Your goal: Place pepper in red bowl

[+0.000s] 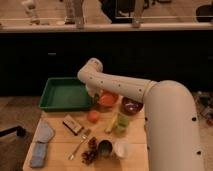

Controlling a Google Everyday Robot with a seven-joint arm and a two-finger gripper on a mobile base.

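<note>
Hovering at red bowl [108,98] 9 o'clock rim: gripper [94,94], mostly hidden behind arm [117,83]; grip shut, contents cannot tell. Pepper not visible anywhere, possibly in grasp. Judgement: placement near, release unconfirmed.

Wooden worktop [55,142], lower frame: green tray [62,94] upper left, red bowl [107,99] and maroon bowl [132,106] centre, orange fruit [93,116], blue cloth [41,142] lower left. Hand [94,93] beside red bowl.

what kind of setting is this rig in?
Probably a robotics lab or workshop: a long dark counter runs behind a wooden table set with the red bowl, a fork and a green tray. The arm's hand is at the bowl.
</note>
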